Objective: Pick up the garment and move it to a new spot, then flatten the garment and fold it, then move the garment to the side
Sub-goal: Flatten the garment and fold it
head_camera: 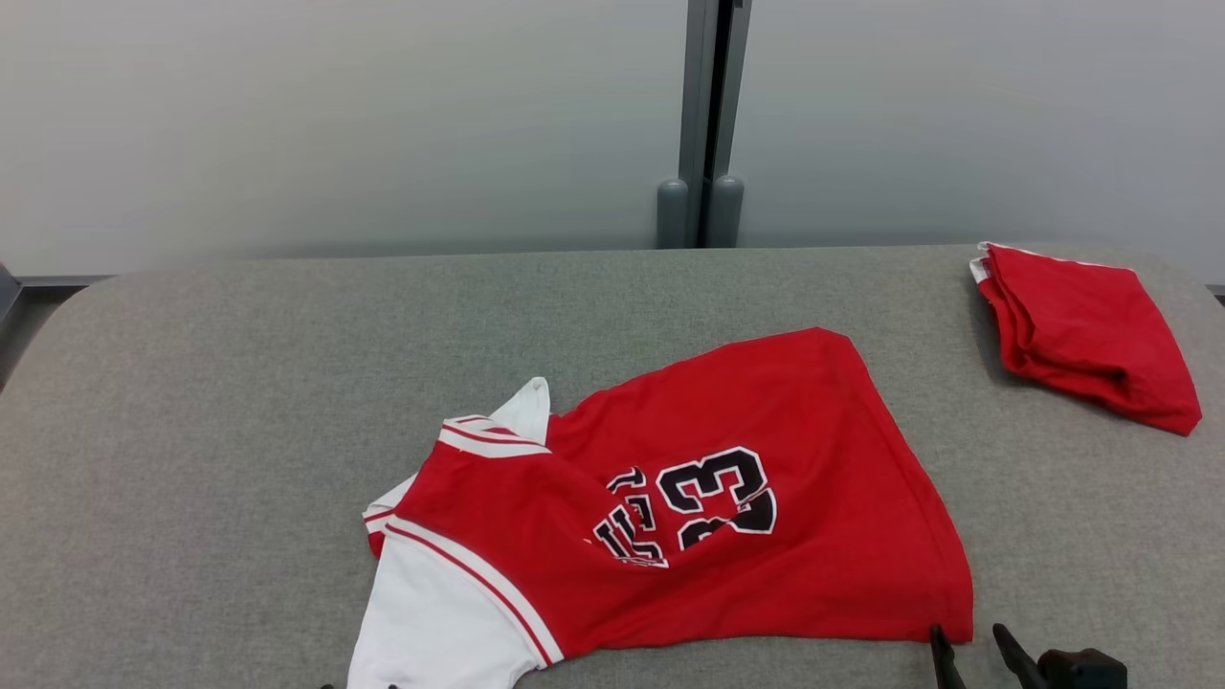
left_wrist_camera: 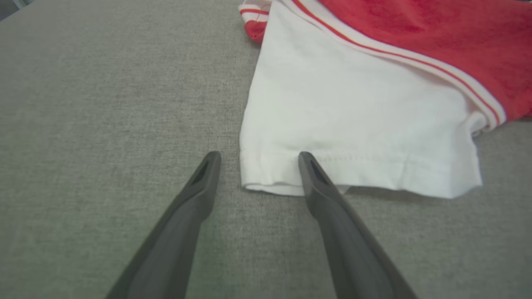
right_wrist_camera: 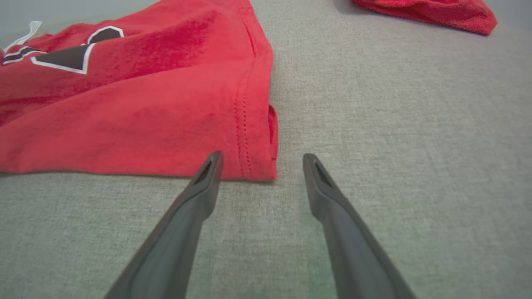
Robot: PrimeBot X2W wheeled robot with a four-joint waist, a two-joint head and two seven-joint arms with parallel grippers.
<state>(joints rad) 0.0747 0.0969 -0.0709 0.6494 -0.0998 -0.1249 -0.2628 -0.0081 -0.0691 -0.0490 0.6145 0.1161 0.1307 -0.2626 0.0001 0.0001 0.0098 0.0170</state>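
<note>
The garment (head_camera: 756,459) is a red jersey with a black "23" and white sleeves, lying loosely spread and partly folded over itself on the grey table (head_camera: 239,402). My left gripper (left_wrist_camera: 259,159) is open at the hem corner of the white sleeve (left_wrist_camera: 353,120); its right fingertip overlaps the hem and nothing is held. My right gripper (right_wrist_camera: 262,160) is open just short of the jersey's red bottom corner (right_wrist_camera: 253,137), with its dark fingertips (head_camera: 943,641) at the lower right of the head view.
A second red garment (head_camera: 1086,330), folded into a bundle, lies at the table's far right (right_wrist_camera: 428,10). A grey wall with a vertical post (head_camera: 708,115) stands behind the table. The grey cloth surface stretches bare to the left of the jersey.
</note>
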